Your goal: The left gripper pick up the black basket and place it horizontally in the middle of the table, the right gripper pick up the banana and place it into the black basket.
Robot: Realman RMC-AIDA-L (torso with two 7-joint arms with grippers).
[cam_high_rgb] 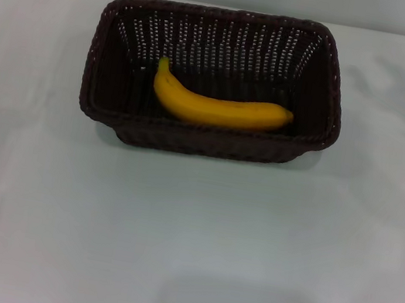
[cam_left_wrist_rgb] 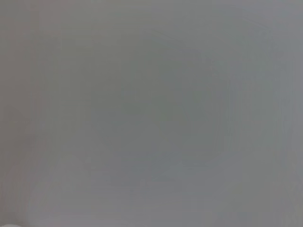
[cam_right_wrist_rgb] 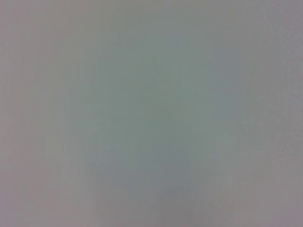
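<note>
The black basket (cam_high_rgb: 204, 140) stands lengthwise across the far middle of the white table (cam_high_rgb: 188, 235) in the head view. The banana (cam_high_rgb: 214, 106) lies inside it on the basket floor, stem end toward the left, curved side toward me. Neither the left gripper nor the right gripper shows in any view. Both wrist views show only plain white surface.
The table's far edge meets a pale wall behind the basket. Faint shadows lie on the table at the right and near the front.
</note>
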